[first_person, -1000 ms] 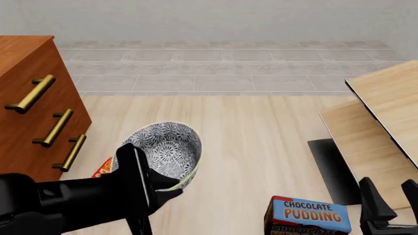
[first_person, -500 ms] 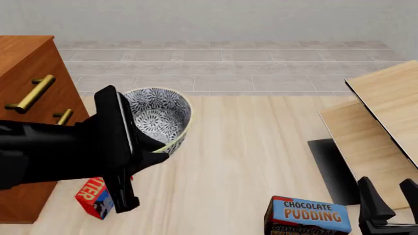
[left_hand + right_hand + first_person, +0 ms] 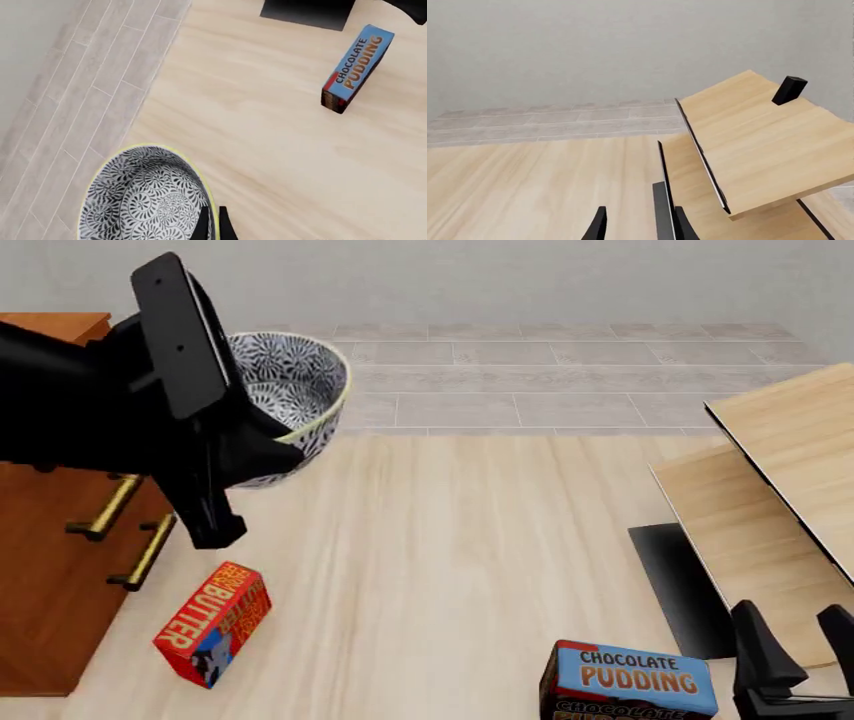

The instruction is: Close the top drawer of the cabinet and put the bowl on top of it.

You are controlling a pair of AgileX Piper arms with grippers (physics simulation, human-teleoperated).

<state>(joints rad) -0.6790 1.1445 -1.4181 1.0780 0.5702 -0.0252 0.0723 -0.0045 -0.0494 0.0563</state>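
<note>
The bowl (image 3: 287, 380), grey-and-white patterned with a cream rim, hangs in the air beside the cabinet's upper right corner. My left gripper (image 3: 291, 440) is shut on its near rim. In the left wrist view the fingertips (image 3: 202, 227) pinch the rim of the bowl (image 3: 140, 197) high over the table. The reddish-brown cabinet (image 3: 47, 590) stands at the left. My left arm hides the top drawer, and only the two lower brass handles (image 3: 102, 514) show. My right gripper (image 3: 794, 645) sits open at the bottom right, holding nothing.
A red butter box (image 3: 214, 623) lies on the table in front of the cabinet. A blue chocolate pudding box (image 3: 627, 682) stands near the front edge. Slanted light-wood panels (image 3: 774, 470) over a dark base (image 3: 681, 585) fill the right side.
My left gripper has carried the bowl up and leftward from low over the table to the height of the cabinet top. The butter box beneath is now uncovered. The right arm stayed still.
</note>
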